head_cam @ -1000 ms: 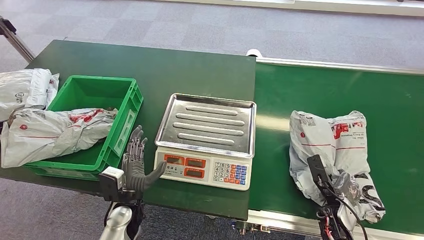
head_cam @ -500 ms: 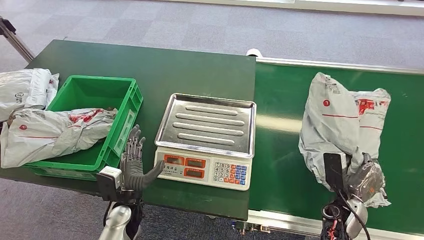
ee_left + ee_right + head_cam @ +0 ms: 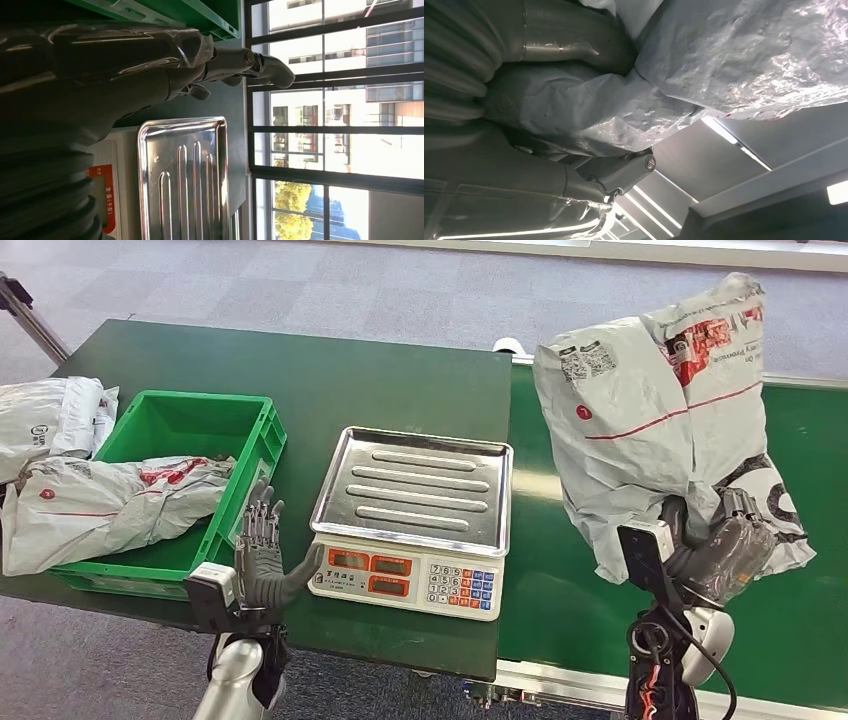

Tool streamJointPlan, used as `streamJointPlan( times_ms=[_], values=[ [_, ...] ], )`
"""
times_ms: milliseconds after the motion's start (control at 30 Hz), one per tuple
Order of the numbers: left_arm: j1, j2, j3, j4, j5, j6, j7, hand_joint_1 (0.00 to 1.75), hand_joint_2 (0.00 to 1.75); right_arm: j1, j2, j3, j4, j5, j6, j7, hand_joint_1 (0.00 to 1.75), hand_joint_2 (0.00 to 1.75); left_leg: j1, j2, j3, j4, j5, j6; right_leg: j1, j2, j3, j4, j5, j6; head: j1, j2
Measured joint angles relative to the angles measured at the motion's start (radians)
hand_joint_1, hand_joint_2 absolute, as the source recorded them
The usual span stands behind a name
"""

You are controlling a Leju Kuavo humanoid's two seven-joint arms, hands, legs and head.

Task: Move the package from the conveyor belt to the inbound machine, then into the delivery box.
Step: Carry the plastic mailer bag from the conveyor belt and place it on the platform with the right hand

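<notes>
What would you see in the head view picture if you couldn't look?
The robot's right hand holds a crinkly grey plastic package up above the green conveyor belt. Beside it sits a scale with a silver metal tray, then a green plastic box.

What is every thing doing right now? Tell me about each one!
Package: lifted off the belt, held by the right hand.
Right hand: gripping the package's lower end.
Left hand: holding nothing, fingers apart, between bin and scale.
Scale: tray bare.
Bin: a grey bag draped over its left edge.
Belt: bare beneath the lifted package.
Spare bag: lying on the table, left of the bin.
</notes>
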Motion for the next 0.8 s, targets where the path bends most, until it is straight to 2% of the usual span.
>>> streamJointPlan(
  times_ms=[200,333,400,467,567,800],
  values=[
    [-0.001,0.0,0.0,-0.001,0.001,0.0,0.0,0.0,1.75,-0.003,0.002,0.028,-0.022,0.002,0.0,0.001,1.29,1.75,0.0,0.0,0.0,0.0,0.0,0.0,0.0,0.0,0.0,0.0,0.0,0.0,0.0,0.0],
    [-0.001,0.0,0.0,-0.002,0.004,0.001,0.0,0.0,1.75,-0.004,0.004,0.036,-0.025,-0.011,0.01,-0.003,1.61,1.75,0.0,0.0,0.0,0.0,0.0,0.0,0.0,0.0,0.0,0.0,0.0,0.0,0.0,0.0],
    [-0.001,0.0,0.001,-0.008,0.017,0.002,0.0,0.0,1.75,-0.01,0.003,0.051,-0.025,-0.067,0.072,-0.019,1.71,1.75,0.0,0.001,0.0,0.0,0.0,0.0,0.0,0.0,0.0,0.0,0.0,0.0,0.0,0.0],
    [-0.001,0.0,0.003,-0.019,0.033,-0.002,0.0,0.0,1.75,-0.031,0.0,0.087,-0.019,-0.131,0.19,-0.03,1.73,1.75,0.0,0.002,0.0,0.0,0.0,0.0,0.0,0.002,0.0,0.0,0.0,0.0,0.0,0.0],
    [-0.001,0.0,0.008,-0.033,0.044,-0.01,0.0,0.0,1.75,-0.098,-0.003,0.17,0.017,-0.113,0.297,0.001,1.74,1.75,0.0,0.004,0.0,0.0,0.0,0.0,0.0,0.002,0.0,0.0,0.0,0.0,0.0,0.0],
    [-0.002,0.001,0.018,-0.043,0.051,-0.026,0.0,0.0,1.75,-0.338,-0.002,0.39,0.275,0.056,0.35,0.133,1.75,1.75,0.001,0.003,0.0,0.0,0.001,0.0,0.001,0.002,0.0,0.001,0.0,0.0,0.0,0.0]
  ],
)
